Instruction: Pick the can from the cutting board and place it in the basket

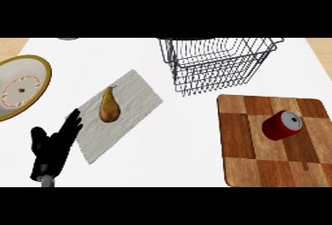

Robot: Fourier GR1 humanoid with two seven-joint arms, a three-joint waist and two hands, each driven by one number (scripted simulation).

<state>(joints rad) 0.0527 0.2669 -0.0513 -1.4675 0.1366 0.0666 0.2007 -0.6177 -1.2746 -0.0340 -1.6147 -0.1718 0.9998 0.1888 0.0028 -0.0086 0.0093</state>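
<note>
On the counter, head view:
Can [282,125]: red, stood upright on the cutting board [246,149], silver end facing up; nothing touched it.
Cutting board: wooden, checkered, sat at the right of the white counter [188,145], reaching toward the lower edge of the view.
Basket [217,66]: dark wire, stood just beyond the board's far edge, apart from it; nothing was seen inside.
Pear [109,105]: brownish yellow, rested stem away on a grey mat [130,118] left of centre.
Plate [23,85]: cream with a patterned centre, cut off by the left edge, clear of the mat.
Left hand [52,145]: showed at lower left, fingers straight and spread, pointing up, tips over the mat's near-left corner; it held nothing and was well apart from the can.
Right hand: did not appear.
</note>
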